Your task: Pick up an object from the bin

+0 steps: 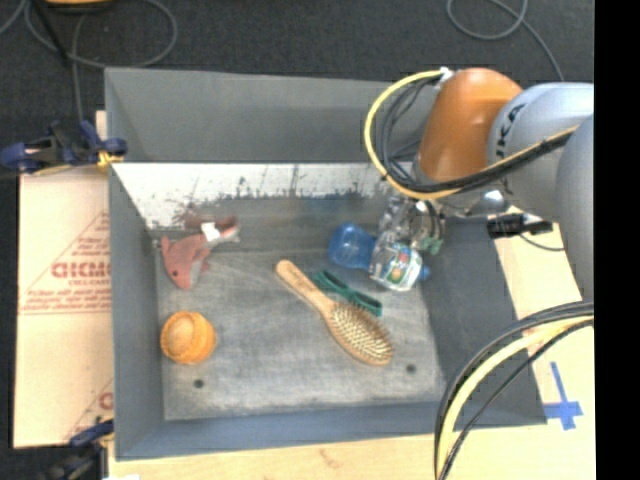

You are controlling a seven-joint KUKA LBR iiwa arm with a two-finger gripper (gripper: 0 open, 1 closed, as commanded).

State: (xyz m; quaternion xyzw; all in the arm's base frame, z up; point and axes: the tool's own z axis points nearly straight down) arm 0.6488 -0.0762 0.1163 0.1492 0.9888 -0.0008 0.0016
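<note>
My gripper (405, 230) hangs at the bin's right side, under the arm's orange cover. Directly below it lies a small clear container with a colourful label (397, 267); whether they touch I cannot tell. A blue rounded cup-like thing (350, 247) rests just left of that container. A wooden hairbrush (338, 313) lies slantwise in the middle of the bin, its bristle head toward the front right. A dark green flat piece (349, 292) sits beside the brush's neck.
An orange ball (188, 336) lies at the front left. A pinkish-brown soft toy with a white tag (190, 252) lies at the back left. Bare bin floor stretches between these and the brush.
</note>
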